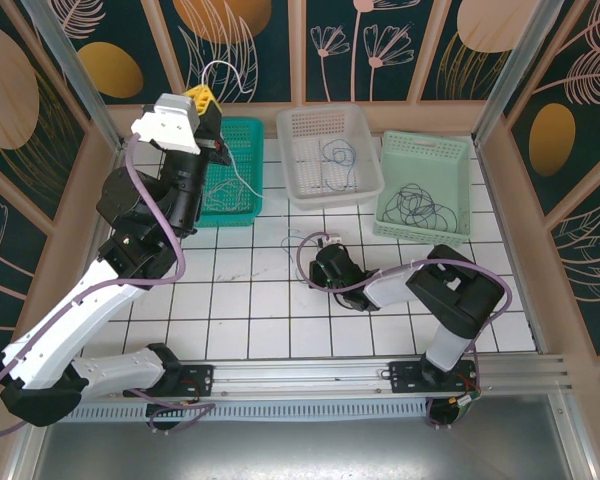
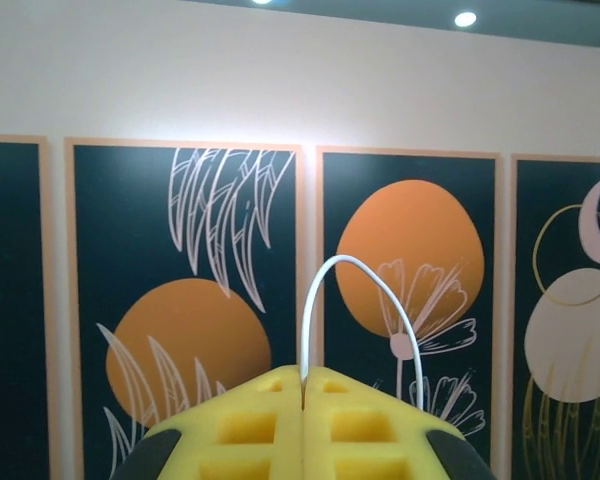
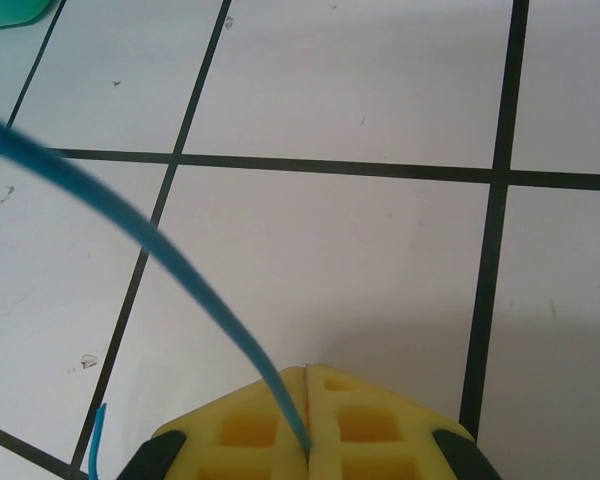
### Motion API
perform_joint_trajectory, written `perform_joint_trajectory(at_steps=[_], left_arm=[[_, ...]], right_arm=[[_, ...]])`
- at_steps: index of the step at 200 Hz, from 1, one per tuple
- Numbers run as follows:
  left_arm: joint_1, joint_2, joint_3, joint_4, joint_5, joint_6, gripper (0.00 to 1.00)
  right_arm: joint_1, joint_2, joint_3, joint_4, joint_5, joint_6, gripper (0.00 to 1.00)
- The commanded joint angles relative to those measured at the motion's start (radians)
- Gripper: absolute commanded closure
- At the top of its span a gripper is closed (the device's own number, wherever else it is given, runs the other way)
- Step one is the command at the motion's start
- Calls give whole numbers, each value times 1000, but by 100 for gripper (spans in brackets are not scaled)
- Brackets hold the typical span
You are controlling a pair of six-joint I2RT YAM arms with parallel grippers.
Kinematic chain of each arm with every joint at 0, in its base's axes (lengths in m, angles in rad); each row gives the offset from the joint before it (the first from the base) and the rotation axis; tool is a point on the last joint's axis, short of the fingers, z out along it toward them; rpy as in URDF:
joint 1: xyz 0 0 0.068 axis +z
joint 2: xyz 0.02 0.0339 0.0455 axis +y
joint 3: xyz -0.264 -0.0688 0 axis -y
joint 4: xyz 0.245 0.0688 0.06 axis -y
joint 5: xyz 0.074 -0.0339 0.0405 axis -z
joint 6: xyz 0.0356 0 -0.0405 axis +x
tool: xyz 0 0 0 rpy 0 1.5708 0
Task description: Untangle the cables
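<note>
The white basket [image 1: 320, 118] stands at the far middle of the tiled tabletop [image 1: 250, 300]. A loose tangle of thin cables [image 1: 337, 158], bluish and dark, lies inside it.

Just left of the white basket is a teal basket [image 1: 242, 128]. Up and to the left of the white basket, raised over the teal one's far edge, the left tool [image 2: 303, 372] has its yellow pads pressed together on a white cable [image 2: 340, 258]. In the left wrist view that cable rises from the seam between the pads, arches over and drops back down on the right. In the top view its free length hangs down across the teal basket's mesh, on the side nearest the white basket.

Just right of the white basket sits a pale green basket [image 1: 425, 150], and several dark cable loops [image 1: 420, 207] are coiled on its floor.

On the near side of the white basket, low over the open tiles, the right tool [image 3: 308, 370] is likewise closed tight, pinching a blue cable [image 3: 150, 240]. In the right wrist view the blue cable runs out of the seam between the pads and sweeps up and away to the left above the tiles. A short blue end shows near the frame's lower left corner.
</note>
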Motion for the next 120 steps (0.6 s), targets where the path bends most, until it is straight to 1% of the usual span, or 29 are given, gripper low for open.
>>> perform_joint_trajectory(at_steps=[1, 31, 58, 85, 120], left_arm=[[20, -3, 41, 45, -65, 93, 95], [79, 38, 144, 11, -57, 143, 95], [138, 89, 218, -34, -37, 150, 95], [196, 123, 209, -46, -23, 117, 95], [305, 149, 159, -58, 43, 13, 95]], right_arm=[[-11, 28, -77, -247, -13, 22, 100], [-31, 27, -87, -255, -17, 49, 100], [-58, 13, -106, -245, -22, 83, 100], [-74, -58, -164, -138, -94, 90, 100], [-73, -109, -164, -173, -77, 63, 100]])
